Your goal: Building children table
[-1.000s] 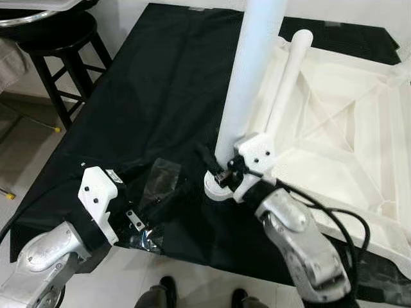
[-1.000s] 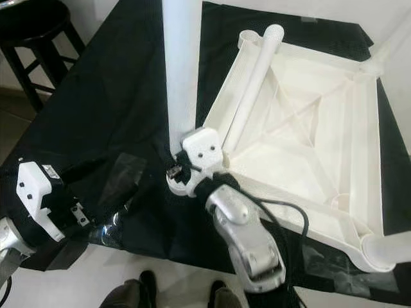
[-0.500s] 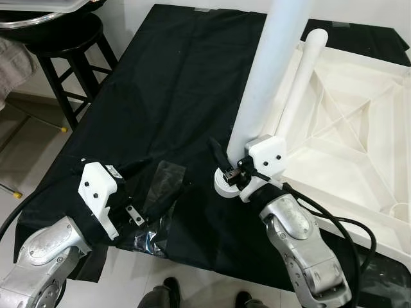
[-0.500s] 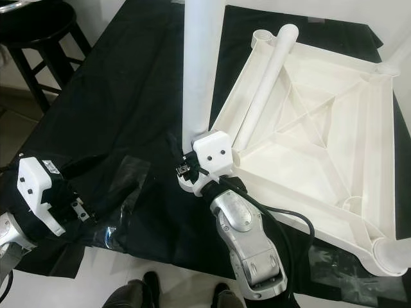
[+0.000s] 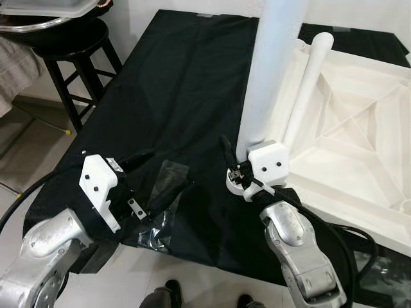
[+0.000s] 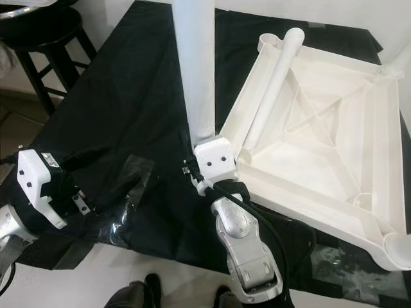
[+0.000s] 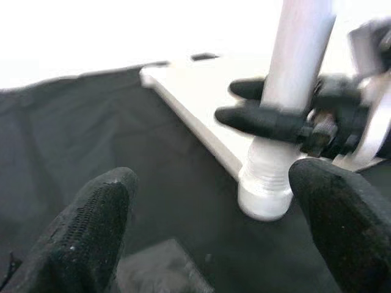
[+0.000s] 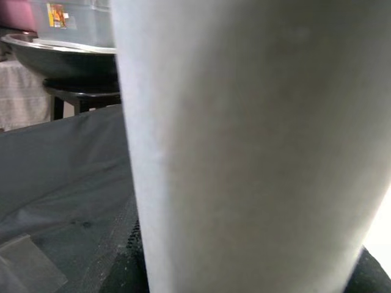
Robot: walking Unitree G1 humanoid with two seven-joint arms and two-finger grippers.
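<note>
White table leg (image 5: 273,70) stands upright, right gripper (image 5: 236,168) clamped near its base; left gripper (image 7: 214,229) fingers apart over black cloth (image 5: 173,83).

Both head eyes look down on the black cloth (image 5: 173,83); wrist cameras sit close to the white leg (image 7: 293,73)
</note>
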